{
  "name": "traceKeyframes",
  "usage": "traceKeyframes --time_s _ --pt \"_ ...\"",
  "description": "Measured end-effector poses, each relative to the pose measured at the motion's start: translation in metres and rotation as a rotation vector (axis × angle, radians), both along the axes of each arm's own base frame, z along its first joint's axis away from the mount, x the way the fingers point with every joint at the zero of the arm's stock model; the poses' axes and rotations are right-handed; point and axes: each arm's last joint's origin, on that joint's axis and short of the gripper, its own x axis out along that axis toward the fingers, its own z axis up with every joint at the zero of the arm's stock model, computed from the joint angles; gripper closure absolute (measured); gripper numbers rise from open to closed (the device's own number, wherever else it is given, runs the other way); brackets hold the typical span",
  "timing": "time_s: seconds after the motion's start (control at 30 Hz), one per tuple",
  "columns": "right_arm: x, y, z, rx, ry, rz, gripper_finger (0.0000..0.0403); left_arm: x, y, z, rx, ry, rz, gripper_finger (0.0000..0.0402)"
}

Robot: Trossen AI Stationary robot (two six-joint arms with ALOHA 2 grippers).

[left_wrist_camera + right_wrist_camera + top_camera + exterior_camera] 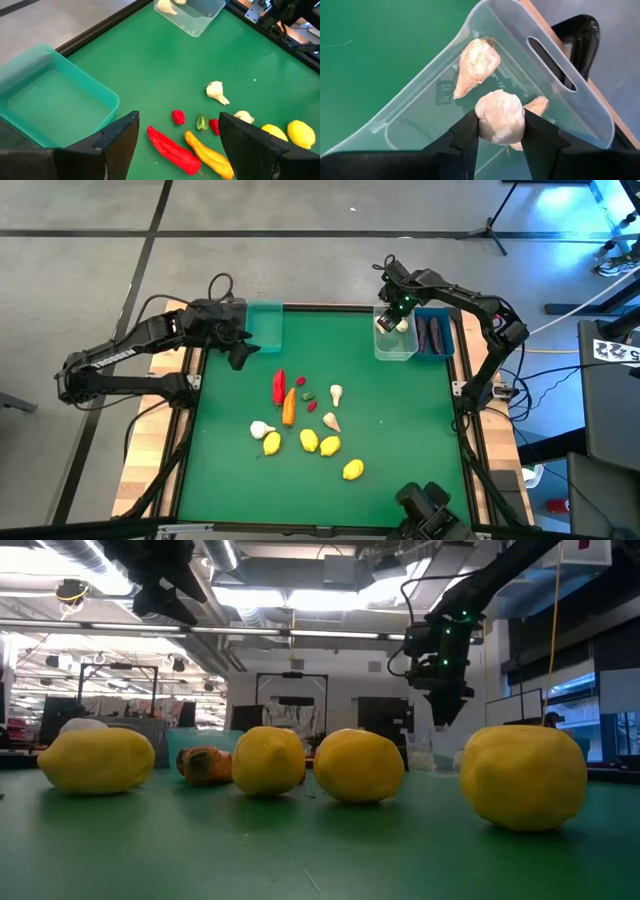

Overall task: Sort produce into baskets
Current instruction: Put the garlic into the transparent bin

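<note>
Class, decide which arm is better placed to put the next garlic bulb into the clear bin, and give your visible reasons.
The right arm. Its jaws are already shut on a garlic bulb directly above the clear bin, which holds other garlic. The left gripper is open, empty and beside the teal bin.

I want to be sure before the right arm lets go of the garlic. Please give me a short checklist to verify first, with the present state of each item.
1. The right gripper holds the garlic bulb between its fingers: ok.
2. The bulb is above the clear bin, not over the green mat: ok.
3. The bin already holds the same kind, a garlic piece lying inside: ok.
4. There is free floor in the bin for one more bulb: ok.
5. The left gripper is far away, by the teal bin, open: ok.
6. How high the bulb is above the bin floor: about a hand's width.
</note>
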Motion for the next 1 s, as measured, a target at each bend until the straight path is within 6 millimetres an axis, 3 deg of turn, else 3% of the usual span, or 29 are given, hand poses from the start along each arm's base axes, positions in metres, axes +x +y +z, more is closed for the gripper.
traceKeyframes --time_s 0.33,0.67,1.0 --pt "-0.023 -0.018 0.0 0.018 -0.026 -0.073 0.0272 -0.001 0.002 0.0 0.022 0.01 0.069 0.0135" --pt "-0.013 -0.012 0.0 0.033 -0.074 -0.024 0.0268 -0.001 0.003 0.0 0.015 0.007 0.118 0.0135" --pt "-0.005 -0.011 0.001 -0.065 -0.007 0.023 0.0193 0.001 0.005 -0.002 0.02 0.023 0.168 0.0135"
